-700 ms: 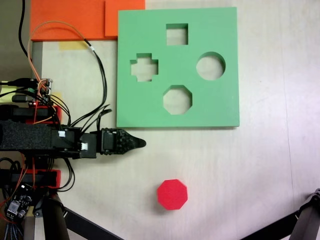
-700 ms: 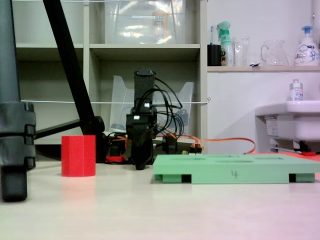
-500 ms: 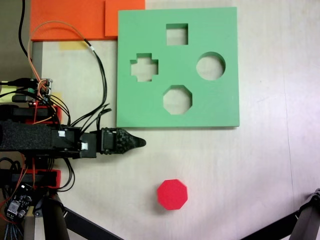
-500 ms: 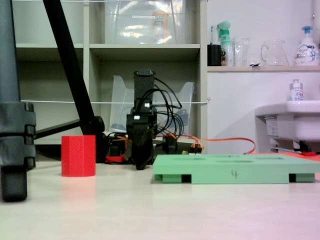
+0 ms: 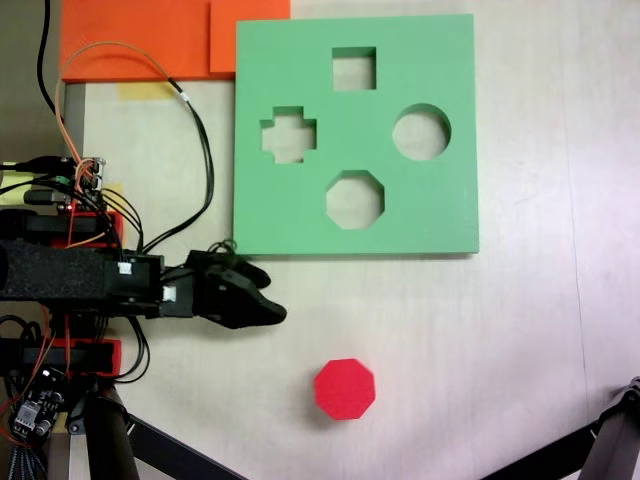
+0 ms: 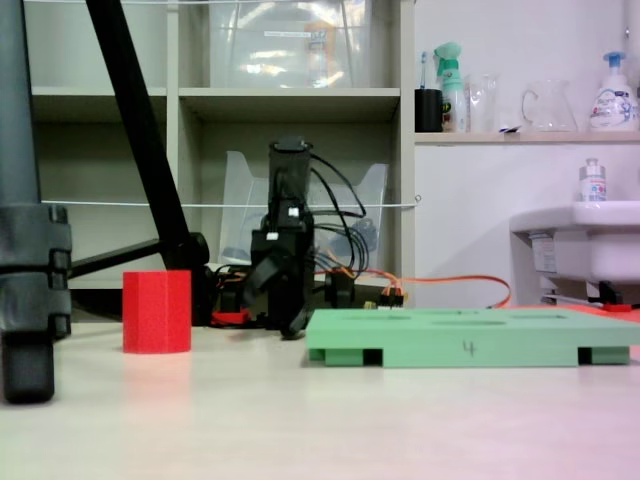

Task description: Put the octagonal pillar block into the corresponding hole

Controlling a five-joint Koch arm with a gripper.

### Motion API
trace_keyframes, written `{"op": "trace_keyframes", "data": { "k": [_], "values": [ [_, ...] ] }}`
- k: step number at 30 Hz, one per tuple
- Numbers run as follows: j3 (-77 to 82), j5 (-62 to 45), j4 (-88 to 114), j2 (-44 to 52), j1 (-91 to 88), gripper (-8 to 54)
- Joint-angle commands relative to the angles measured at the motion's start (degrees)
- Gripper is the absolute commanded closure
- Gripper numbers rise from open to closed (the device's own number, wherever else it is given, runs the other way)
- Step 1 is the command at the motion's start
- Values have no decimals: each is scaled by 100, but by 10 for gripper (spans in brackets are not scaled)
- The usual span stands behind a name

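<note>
We see the bench [image 5: 480, 330] carrying the green foam board [image 5: 440, 210] across the upper middle of the overhead frame, its eight-sided hole [image 5: 355, 199] near the board's lower edge. The claw [image 5: 272, 312] sits left of centre; we cannot tell whether it is spread or pressed together. The octagonal pillar block [image 5: 345, 389] stands upright at lower centre, down and to the right of the claw, well apart from it.

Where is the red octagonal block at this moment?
In the top-down fixed view the octagonal pillar block stands on the bare table, below the green foam board and to the lower right of the gripper, touching neither.
</note>
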Motion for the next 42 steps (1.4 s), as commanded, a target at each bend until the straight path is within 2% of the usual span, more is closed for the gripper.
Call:
{"op": "trace_keyframes", "data": {
  "k": [1, 4, 6, 10, 11, 12, 13, 17, 23, 26, 35, 42],
  "values": [
    [-835, 1318, 1063, 422, 132, 157],
    [-3428, 2593, 4623, 413, 158, 192],
    [-4465, 2874, 5528, 396, 167, 214],
    [-5546, 2953, 6231, 281, 264, 214],
    [-5818, 2874, 6337, 246, 448, 194],
    [-6126, 2856, 6390, 97, 457, 70],
    [-6372, 2865, 6539, -79, 475, 15],
    [-6961, 2900, 6891, -633, 694, -52],
    [-8930, 2417, 8394, -2856, 1283, -54],
    [-9281, 2268, 8552, -3454, 1477, -54],
    [-9905, 1942, 8604, -4658, 1854, -54],
    [-9932, 1784, 8604, -5071, 1986, -54]
  ]
}}
